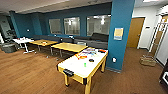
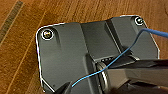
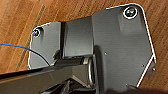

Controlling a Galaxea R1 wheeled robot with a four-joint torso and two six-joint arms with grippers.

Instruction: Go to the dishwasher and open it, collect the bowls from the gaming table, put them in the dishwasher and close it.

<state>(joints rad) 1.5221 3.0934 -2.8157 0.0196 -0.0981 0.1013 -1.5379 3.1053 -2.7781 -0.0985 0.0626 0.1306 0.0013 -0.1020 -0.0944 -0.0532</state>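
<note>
Long rectangular gaming table (image 1: pixel 83 65) with smooth white top, light wood sides and black slot at its near end: centre of head view, on brown wood-plank floor (image 1: pixel 30 75), just beside tall blue square pillar (image 1: pixel 120 35).

On the table top, toward the far end: spread of colourful flat items (image 1: pixel 85 53), an orange-red piece (image 1: pixel 102 51) at the far right corner. Nearer mid-top: small dark round object (image 1: pixel 91 60) and small green object (image 1: pixel 85 64). Too blurred to identify any of these as bowls; cannot tell whether bowls lie there.

Behind: yellow wooden tables (image 1: pixel 68 46), small white table (image 1: pixel 23 40) at far left, dark sofa (image 1: pixel 98 37) along blue wall under windows. Wooden door (image 1: pixel 135 32) right of pillar. No dishwasher in sight from here.

Wrist views: floor planks under each arm, thin blue cable (image 2: pixel 130 50) crossing robot hardware. Left and right pincer state: cannot tell, fingers not distinguishable. Nothing visibly carried.

Judged progress: collection stage not begun, table well apart from robot, items on top untouched. Whether dishwasher already stands open: not determinable here. Left, by this reading: reach table, pick up bowls, load, close.
</note>
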